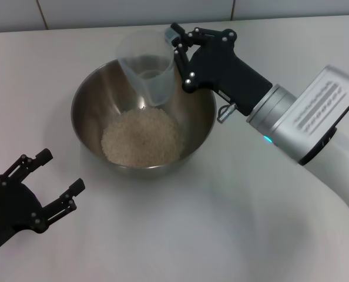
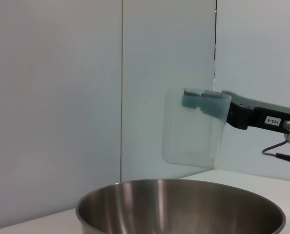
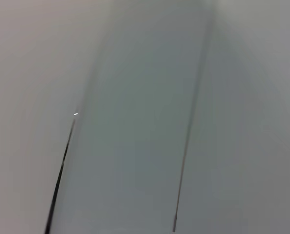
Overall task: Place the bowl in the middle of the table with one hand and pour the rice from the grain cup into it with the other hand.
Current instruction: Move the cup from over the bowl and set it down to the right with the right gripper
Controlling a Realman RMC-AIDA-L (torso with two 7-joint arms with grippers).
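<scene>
Head view: right gripper [image 1: 175, 42] fingers are clamping the nearly upright grain cup [image 1: 146, 67] over the rice-filled bowl [image 1: 86, 100]; left gripper [image 1: 56, 176] is hovering spread, apart.

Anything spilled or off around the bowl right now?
Nothing stands out. The rice lies in a heap inside the bowl, with no grains visible on the table. The right gripper holds the grain cup nearly upright over the bowl. The left gripper sits open, apart from the bowl.
</scene>
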